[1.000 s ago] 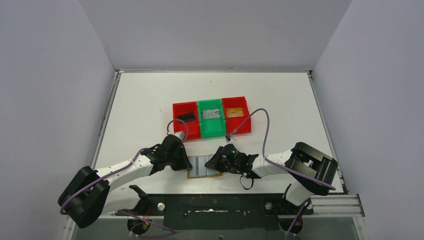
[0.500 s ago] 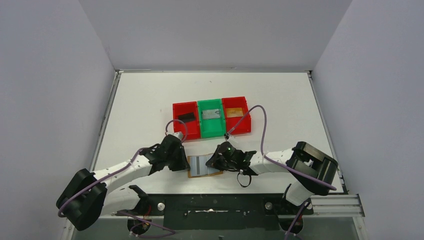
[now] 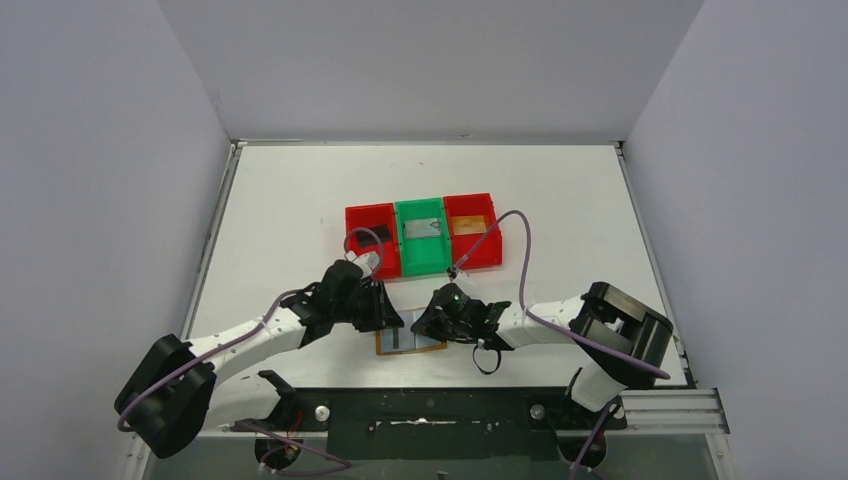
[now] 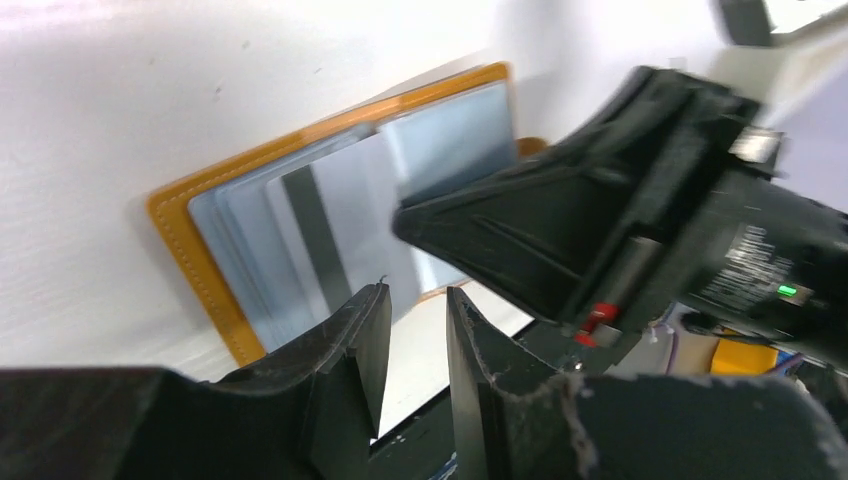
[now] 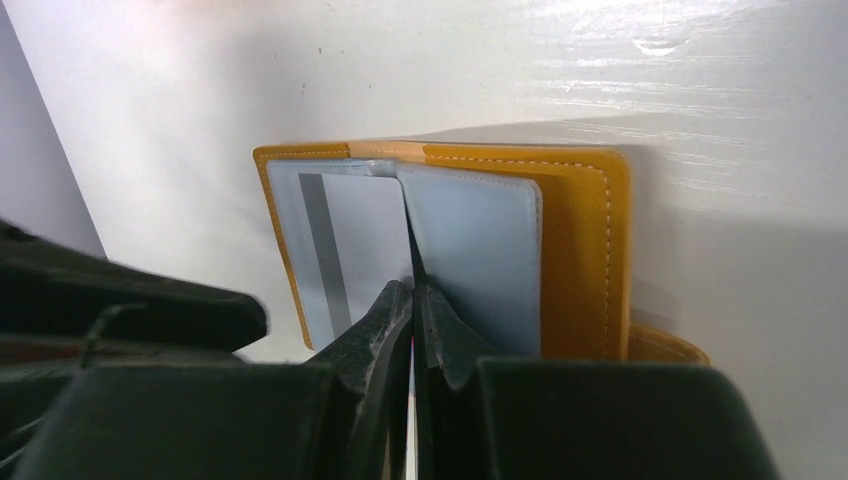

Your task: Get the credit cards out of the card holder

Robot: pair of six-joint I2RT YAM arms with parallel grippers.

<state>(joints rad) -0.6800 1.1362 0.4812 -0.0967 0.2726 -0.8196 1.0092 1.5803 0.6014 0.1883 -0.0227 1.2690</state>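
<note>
Left fingers [image 4: 358,345] closer, slightly spread; right fingers [image 5: 385,330], pressed together, pin flat orange-tan card holder [image 5: 585,260]; grey card [image 5: 365,240] looks stiff, slick: pinch edge

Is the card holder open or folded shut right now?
Open: card holder lies spread flat, both pale panels facing up, striped card showing.

Card holder [image 5: 585,250] was orange-tan, pale-stitched, with blue-grey panels. Card [image 5: 360,240]: grey, dark stripe. Left bin [image 3: 370,209], right bin [image 3: 468,199]: red; middle bin [image 3: 425,266]: green.
</note>
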